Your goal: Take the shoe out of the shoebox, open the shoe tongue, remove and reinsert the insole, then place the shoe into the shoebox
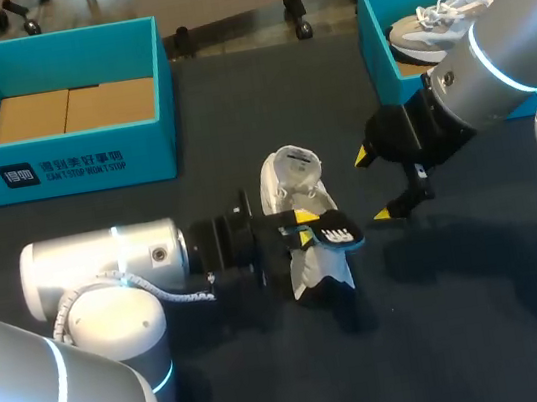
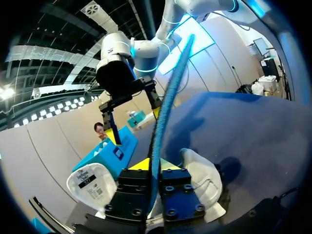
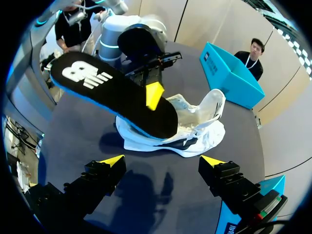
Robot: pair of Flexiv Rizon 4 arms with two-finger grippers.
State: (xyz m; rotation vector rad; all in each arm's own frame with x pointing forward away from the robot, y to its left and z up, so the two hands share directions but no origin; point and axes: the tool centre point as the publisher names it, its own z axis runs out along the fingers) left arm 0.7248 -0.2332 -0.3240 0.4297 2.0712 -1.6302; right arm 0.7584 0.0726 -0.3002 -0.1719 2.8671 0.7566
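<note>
A white shoe (image 1: 291,182) lies on the dark table near the middle, its tongue pulled up. My left gripper (image 1: 304,224) comes in from the left, just above the shoe, and is shut on a black insole (image 1: 340,232) with a blue edge. In the left wrist view the insole (image 2: 168,97) stands edge-on between the yellow tips of that gripper (image 2: 153,165), over the shoe (image 2: 202,180). My right gripper (image 1: 373,185) hangs open to the right of the shoe, holding nothing. In the right wrist view the right gripper (image 3: 162,161) faces the insole (image 3: 112,92) and the shoe (image 3: 195,134).
A teal shoebox (image 1: 61,166) with a cardboard bottom stands at the back left. A second teal box (image 1: 380,53) at the back right holds another light shoe (image 1: 429,25). Bare dark tabletop (image 1: 438,317) lies in front of the shoe.
</note>
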